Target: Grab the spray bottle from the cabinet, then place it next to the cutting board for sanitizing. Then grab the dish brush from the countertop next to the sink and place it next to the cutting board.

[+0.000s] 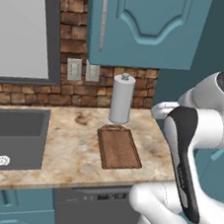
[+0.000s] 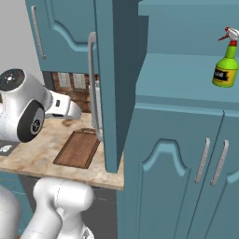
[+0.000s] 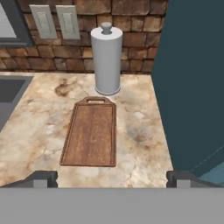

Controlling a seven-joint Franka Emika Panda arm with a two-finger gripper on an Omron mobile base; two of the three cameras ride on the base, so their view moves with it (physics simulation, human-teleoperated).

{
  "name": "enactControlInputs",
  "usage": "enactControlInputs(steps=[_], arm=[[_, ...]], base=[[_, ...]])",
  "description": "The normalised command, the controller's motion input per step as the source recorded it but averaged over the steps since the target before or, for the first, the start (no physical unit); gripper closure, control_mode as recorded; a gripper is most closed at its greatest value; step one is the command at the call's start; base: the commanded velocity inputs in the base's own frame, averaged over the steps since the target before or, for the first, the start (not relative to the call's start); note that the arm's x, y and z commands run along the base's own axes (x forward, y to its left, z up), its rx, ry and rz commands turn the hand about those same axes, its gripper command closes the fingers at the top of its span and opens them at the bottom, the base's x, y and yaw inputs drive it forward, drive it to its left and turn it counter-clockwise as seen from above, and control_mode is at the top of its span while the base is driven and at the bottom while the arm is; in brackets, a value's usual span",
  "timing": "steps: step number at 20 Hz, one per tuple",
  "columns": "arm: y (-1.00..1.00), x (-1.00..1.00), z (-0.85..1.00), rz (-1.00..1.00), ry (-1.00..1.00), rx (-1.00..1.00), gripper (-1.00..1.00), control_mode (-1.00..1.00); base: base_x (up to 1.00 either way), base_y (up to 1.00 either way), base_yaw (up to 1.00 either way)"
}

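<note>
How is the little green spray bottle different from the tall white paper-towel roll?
The green spray bottle with the yellow label is colourful, with a red-and-white trigger nozzle; the white paper-towel roll is plain pale grey-white with a round knob on top. The bottle stands on a shelf in the tall teal cabinet; the roll stands on the beige marbled countertop, just behind the dark brown wooden cutting board. Both stand upright.

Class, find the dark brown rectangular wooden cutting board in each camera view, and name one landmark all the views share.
Left base view: dark brown wooden cutting board centre, on the countertop.
Right base view: lower left, beside the open teal cabinet door.
Hand view: centre, handle pointing up.
Shared landmark: grey paper-towel roll just behind its handle.
</note>
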Motion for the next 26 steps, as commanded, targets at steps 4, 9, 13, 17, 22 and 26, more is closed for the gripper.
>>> enactControlInputs(steps=[4,9,13,17,22,26], arm=[[0.00,-0.56,0.23,0.00,0.00,-0.05,-1.00,-1.00],[0.00,-0.52,0.36,0.00,-0.06,-0.05,-1.00,-1.00],[0.00,-0.41,0.31,0.00,-0.09,-0.06,-1.00,1.00],[0.00,0.00,0.00,0.00,0.00,0.00,-1.00,1.00],[0.00,0.00,0.00,0.00,0.00,0.00,-1.00,1.00],[0.00,0.00,0.00,0.00,0.00,0.00,-1.00,1.00]], base=[[0.00,0.00,0.00],[0.00,0.00,0.00],[-0.20,0.00,0.00],[-0.99,0.00,0.00],[-1.00,0.00,-0.03],[-0.95,-0.09,-0.05]])
